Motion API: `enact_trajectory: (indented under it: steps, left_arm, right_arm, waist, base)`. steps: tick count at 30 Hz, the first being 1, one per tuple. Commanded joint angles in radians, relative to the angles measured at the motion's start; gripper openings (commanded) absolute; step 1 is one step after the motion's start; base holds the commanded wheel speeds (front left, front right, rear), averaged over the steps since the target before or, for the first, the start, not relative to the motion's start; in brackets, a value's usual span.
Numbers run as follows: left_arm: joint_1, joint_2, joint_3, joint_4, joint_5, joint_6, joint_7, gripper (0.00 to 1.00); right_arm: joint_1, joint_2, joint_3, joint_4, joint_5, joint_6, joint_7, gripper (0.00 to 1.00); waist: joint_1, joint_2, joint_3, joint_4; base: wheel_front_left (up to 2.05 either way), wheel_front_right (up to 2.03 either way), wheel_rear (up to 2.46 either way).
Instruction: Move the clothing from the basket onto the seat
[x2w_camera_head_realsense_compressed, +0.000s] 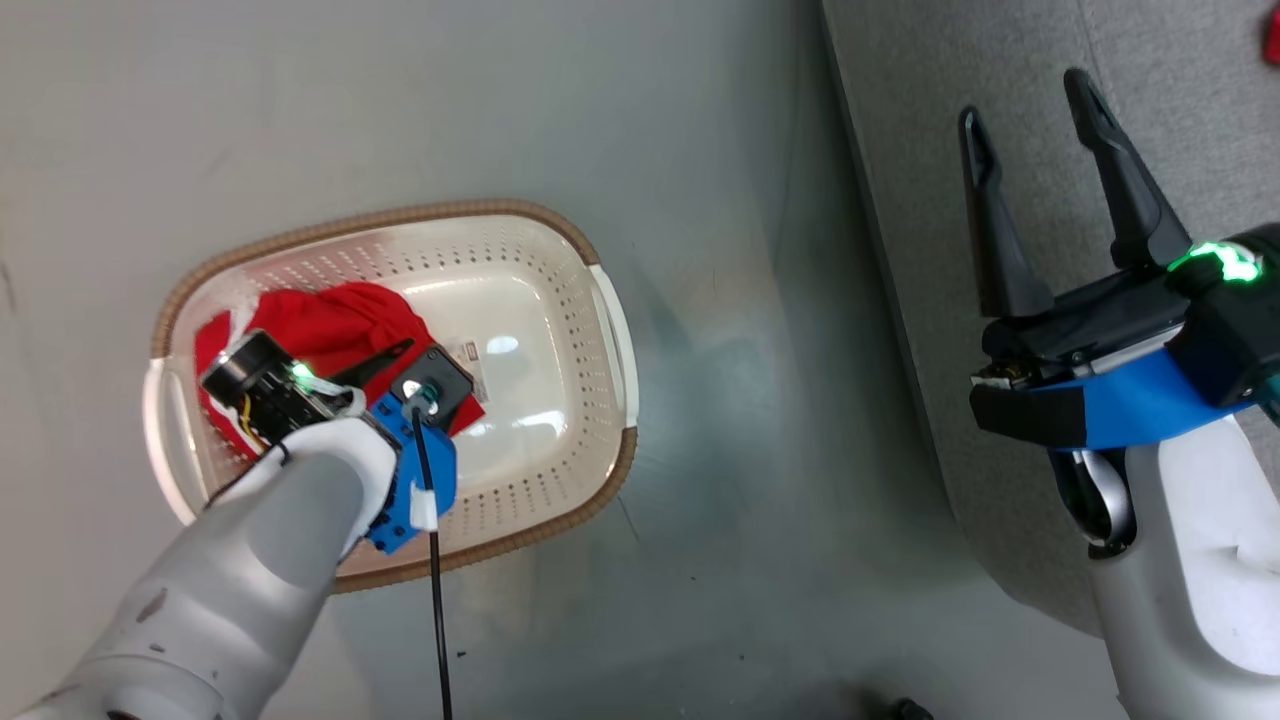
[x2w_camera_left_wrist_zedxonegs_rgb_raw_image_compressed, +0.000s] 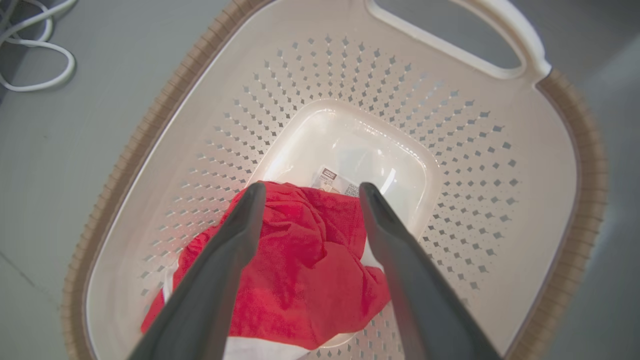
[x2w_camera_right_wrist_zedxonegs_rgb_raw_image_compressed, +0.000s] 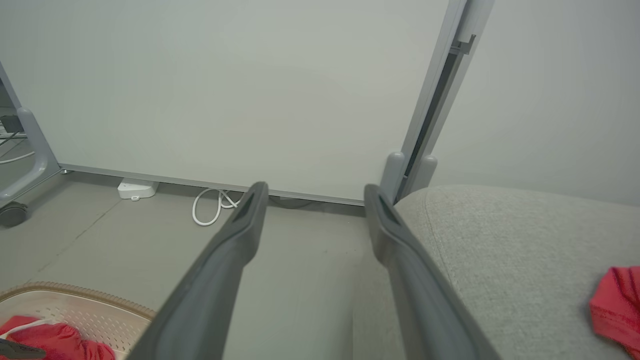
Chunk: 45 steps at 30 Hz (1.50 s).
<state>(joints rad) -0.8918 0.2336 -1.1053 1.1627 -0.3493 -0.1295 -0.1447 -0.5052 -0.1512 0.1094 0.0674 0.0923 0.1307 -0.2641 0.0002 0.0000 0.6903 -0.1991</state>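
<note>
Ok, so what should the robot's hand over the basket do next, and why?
Probably lower the left hand a little, straight down onto the red clothing, then close. Its fingers are open and point at the bunched cloth in the basket, with nothing gripped yet, and the seat is where it must go.

Your head camera looks steeply down from above, with the basket (x2w_camera_head_realsense_compressed: 560, 250) on the floor (x2w_camera_head_realsense_compressed: 750, 450) at its left and the edge of the seat (x2w_camera_head_realsense_compressed: 1200, 80) at its right; your left wrist camera hangs close over the basket, facing down into it; your right wrist camera looks out low across the floor toward the wall (x2w_camera_right_wrist_zedxonegs_rgb_raw_image_compressed: 225, 75), beside the seat; all three share the basket's rim and the red clothing (x2w_camera_head_realsense_compressed: 330, 320) inside it.
</note>
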Motion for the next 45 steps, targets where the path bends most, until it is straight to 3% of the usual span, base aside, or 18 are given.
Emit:
enact_trajectory:
  steps: [1,14,24,36,37,38,39,45]
  left_arm:
    - [-0.031,0.009,-0.009,0.009,-0.006,-0.001,0.012,1.0]
    - [-0.159,0.059,-0.129,0.067,-0.056,-0.001,0.127,1.0]
    - [-0.246,0.084,-0.15,0.104,-0.055,0.002,0.177,1.0]
    - [-0.277,0.072,-0.152,0.122,-0.063,0.024,0.21,1.0]
    - [-0.278,0.07,-0.152,0.123,-0.063,0.025,0.214,0.64]
    - [-0.281,0.069,-0.153,0.123,-0.057,0.029,0.213,0.19]
    - [-0.28,0.066,-0.155,0.124,-0.055,0.03,0.211,0.0]
    - [-0.27,0.056,-0.156,0.124,-0.06,0.026,0.211,0.0]
  right_arm:
    - [-0.022,0.001,0.001,-0.01,0.002,0.0,-0.001,1.0]
    - [-0.1,0.013,0.011,-0.073,-0.003,0.0,-0.001,1.0]
    - [-0.125,0.005,0.012,-0.122,-0.011,0.0,-0.001,1.0]
    - [-0.121,0.001,-0.014,-0.136,-0.01,0.0,-0.001,1.0]
    - [-0.12,0.001,-0.016,-0.137,-0.011,0.0,-0.001,1.0]
    - [-0.119,0.002,-0.017,-0.137,-0.012,0.0,-0.001,1.0]
    - [-0.119,0.0,-0.018,-0.136,-0.014,0.0,-0.001,1.0]
    - [-0.123,-0.001,-0.022,-0.129,-0.013,0.0,-0.001,1.0]
  waist:
    - [-0.0002,0.0,0.046,-0.024]
    - [-0.0002,0.0,0.237,-0.053]
    - [-0.0002,0.0,0.337,-0.059]
    - [-0.0002,0.0,0.389,-0.061]
    - [-0.0002,0.0,0.391,-0.06]
    - [-0.0002,0.0,0.391,-0.059]
    - [-0.0002,0.0,0.392,-0.058]
    - [-0.0002,0.0,0.384,-0.05]
  base:
    - [0.0,0.0,0.0]
    - [0.0,0.0,0.0]
    - [0.0,0.0,0.0]
    - [0.0,0.0,0.0]
    - [0.0,0.0,0.0]
    - [0.0,0.0,0.0]
    - [0.0,0.0,0.0]
    - [0.0,0.0,0.0]
